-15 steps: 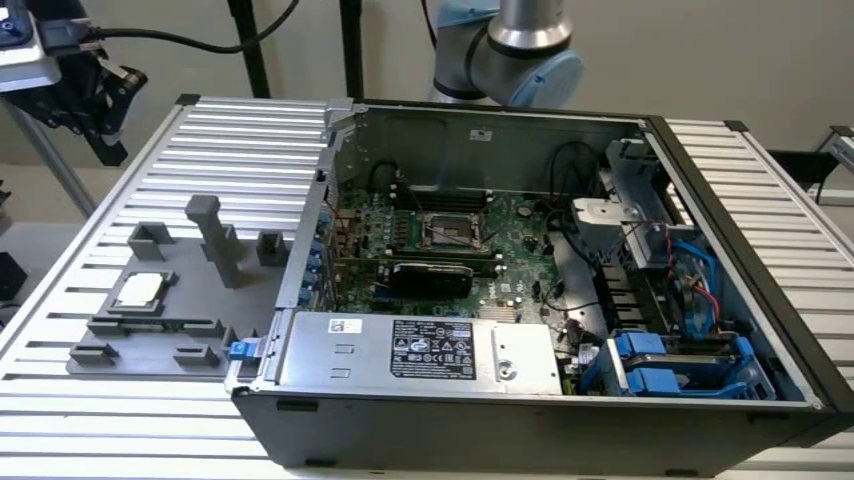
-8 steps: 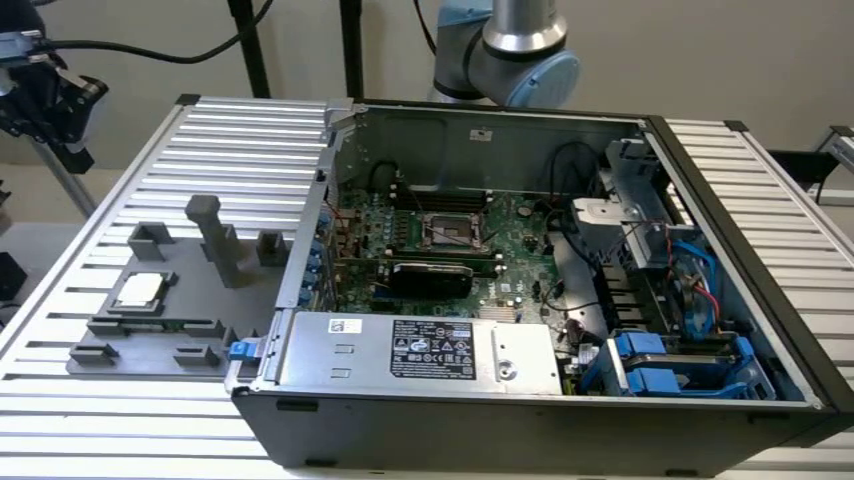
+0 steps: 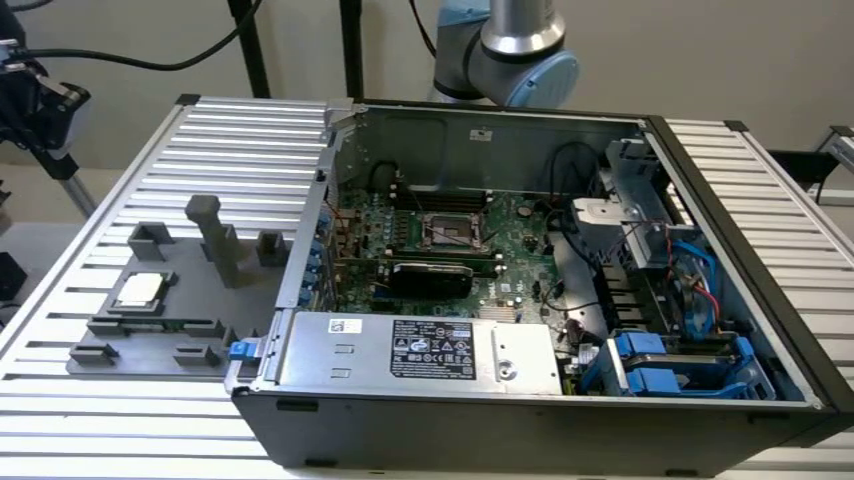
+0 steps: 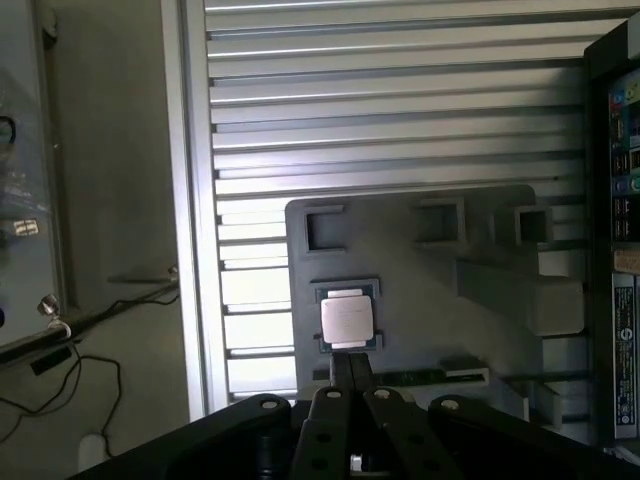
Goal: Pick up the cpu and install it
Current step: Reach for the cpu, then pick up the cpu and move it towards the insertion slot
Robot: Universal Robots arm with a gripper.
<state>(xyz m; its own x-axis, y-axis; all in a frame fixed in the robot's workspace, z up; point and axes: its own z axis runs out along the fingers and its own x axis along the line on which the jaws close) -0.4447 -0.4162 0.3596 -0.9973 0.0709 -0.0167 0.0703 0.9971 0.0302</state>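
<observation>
The cpu (image 3: 140, 290) is a small square chip with a silver-beige top, lying in a recess of the grey holder plate (image 3: 160, 330) on the slatted table, at the exterior view's left. In the wrist view the cpu (image 4: 347, 320) lies flat in its recess, and my gripper (image 4: 352, 368) hangs above it with its two thin fingers pressed together, shut and holding nothing. The dark metal-framed socket (image 3: 450, 228) sits on the green motherboard inside the open computer case (image 3: 534, 400).
Grey plastic blocks and a tall post (image 3: 207, 235) stand on the holder plate near the cpu. The case's steel walls, a power supply (image 3: 420, 350), blue drive caddies (image 3: 674, 365) and cables surround the socket. The robot arm's joint (image 3: 514, 50) rises behind the case.
</observation>
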